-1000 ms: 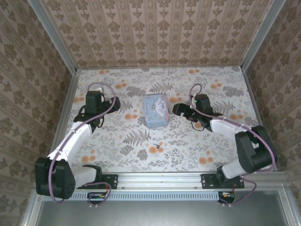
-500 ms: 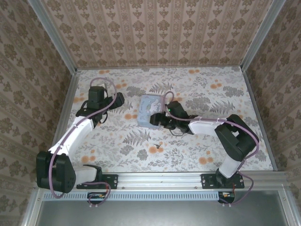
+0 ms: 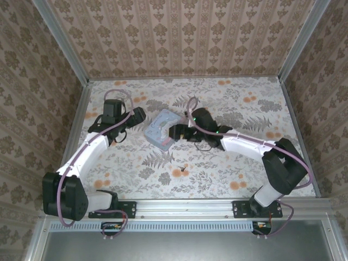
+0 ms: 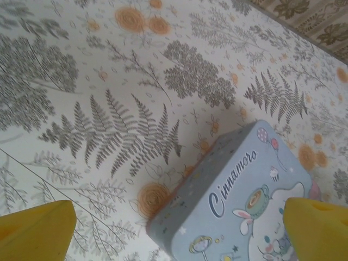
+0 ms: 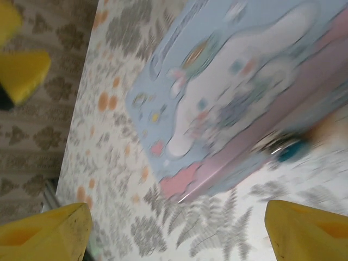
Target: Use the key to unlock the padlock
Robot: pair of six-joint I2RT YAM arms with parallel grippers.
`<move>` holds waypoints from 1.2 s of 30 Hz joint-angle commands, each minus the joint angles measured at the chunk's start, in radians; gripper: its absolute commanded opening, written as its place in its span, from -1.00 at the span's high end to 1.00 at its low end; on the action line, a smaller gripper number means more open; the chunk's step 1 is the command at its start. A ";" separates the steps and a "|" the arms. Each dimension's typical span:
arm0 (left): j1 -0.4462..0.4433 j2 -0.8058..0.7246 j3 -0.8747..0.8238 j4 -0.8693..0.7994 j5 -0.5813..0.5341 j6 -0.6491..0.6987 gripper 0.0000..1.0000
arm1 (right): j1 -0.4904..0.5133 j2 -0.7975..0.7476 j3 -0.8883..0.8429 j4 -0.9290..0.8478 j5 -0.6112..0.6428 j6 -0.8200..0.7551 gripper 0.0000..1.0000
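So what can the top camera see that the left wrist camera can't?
Top camera: both whole arms, the left end effector, the right end effector beside the blue box, and the tiny key lying nearer the arm bases. Left wrist camera: the word Cinnamoro and the cartoon on the lid up close, plus its own yellow fingertips. Both: the blue box and the flowery table.
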 commanded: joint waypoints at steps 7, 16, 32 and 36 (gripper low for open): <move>-0.142 -0.014 -0.116 0.017 0.048 -0.158 -1.00 | -0.201 0.231 0.300 -0.176 -0.032 -0.144 -0.69; -0.229 0.112 -0.119 0.093 -0.009 -0.195 -1.00 | -0.206 0.435 0.444 -0.103 -0.153 -0.042 -0.64; -0.230 0.387 0.117 0.149 0.041 -0.123 -1.00 | -0.180 0.395 0.329 0.020 -0.209 0.010 -0.58; -0.246 0.451 0.203 0.132 0.069 -0.102 -1.00 | -0.192 0.309 0.183 0.106 -0.194 0.044 -0.59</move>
